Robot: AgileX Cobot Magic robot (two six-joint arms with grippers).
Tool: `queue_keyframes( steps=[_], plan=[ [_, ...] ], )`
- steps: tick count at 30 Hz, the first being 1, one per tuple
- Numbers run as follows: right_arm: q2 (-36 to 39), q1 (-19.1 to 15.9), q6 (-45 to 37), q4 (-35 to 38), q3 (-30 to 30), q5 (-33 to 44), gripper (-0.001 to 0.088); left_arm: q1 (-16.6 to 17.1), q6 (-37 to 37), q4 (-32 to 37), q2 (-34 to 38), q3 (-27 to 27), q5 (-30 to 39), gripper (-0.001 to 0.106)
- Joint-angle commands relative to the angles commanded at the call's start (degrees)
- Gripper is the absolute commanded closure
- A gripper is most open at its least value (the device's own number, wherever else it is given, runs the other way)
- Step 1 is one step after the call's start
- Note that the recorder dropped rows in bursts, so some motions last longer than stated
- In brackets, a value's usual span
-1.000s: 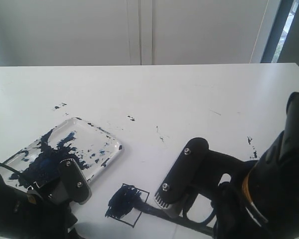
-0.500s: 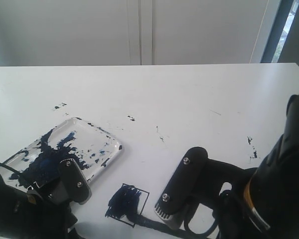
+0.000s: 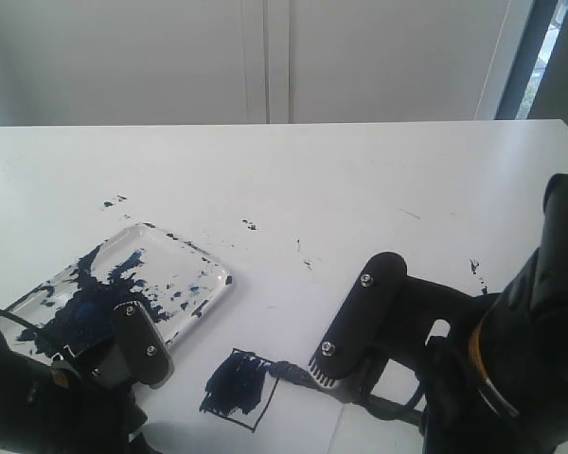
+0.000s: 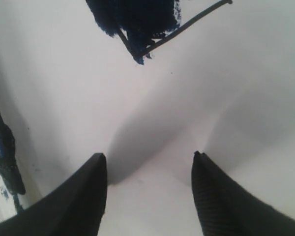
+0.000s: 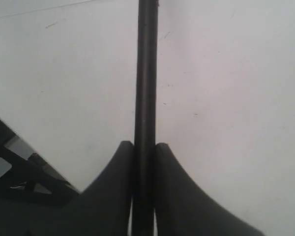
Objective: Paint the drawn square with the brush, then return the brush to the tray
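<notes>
The right gripper [image 5: 145,145] is clamped tight on the brush [image 5: 146,73], the black handle pinched upright between its two jaws. From across the room, the brush [image 3: 293,372] lies at a low slant with its tip just at the right-hand line of the drawn square [image 3: 239,386], which sits near the front edge of the table, a little left of the middle. Most of the square is dark blue, but a strip along its right side looks bare white, so I'd say the painting step is well along and that strip is what remains. To finish it neatly, short light strokes along the right line seem best, keeping the bristles inside the outline. At the lower left corner the blue has already strayed past the line. The tray [image 3: 185,244] waits just beside the square, toward the front left corner of the table, smeared with paint. The left gripper [image 4: 148,156] hangs over the table between tray and square, jaws apart and holding nothing.
</notes>
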Motion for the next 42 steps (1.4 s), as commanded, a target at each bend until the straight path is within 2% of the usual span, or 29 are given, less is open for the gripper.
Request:
queue_keyframes(
  steps=[4,10,14,18,20,33,39,42],
  plan=[
    [0.00,0.00,-1.00,2.24,0.00,0.38,0.0868,0.00,0.00,0.00,0.00,0.00,0.00,0.047],
    [0.00,0.00,-5.79,11.13,0.00,0.52,0.0868,0.00,0.00,0.00,0.00,0.00,0.00,0.047],
    [0.00,0.00,-4.40,7.52,0.00,0.30,0.0868,0.00,0.00,0.00,0.00,0.00,0.00,0.047],
    [0.00,0.00,1.63,-3.46,0.00,0.43,0.0868,0.00,0.00,0.00,0.00,0.00,0.00,0.047],
    [0.00,0.00,1.98,-4.56,0.00,0.43,0.0868,0.00,0.00,0.00,0.00,0.00,0.00,0.047],
    [0.00,0.00,1.33,-0.67,0.00,0.41,0.0868,0.00,0.00,0.00,0.00,0.00,0.00,0.047],
    [0.00,0.00,-1.74,4.35,0.00,0.41,0.0868,0.00,0.00,0.00,0.00,0.00,0.00,0.047],
    [0.00,0.00,-1.51,3.77,0.00,0.41,0.0868,0.00,0.00,0.00,0.00,0.00,0.00,0.047]
  ],
)
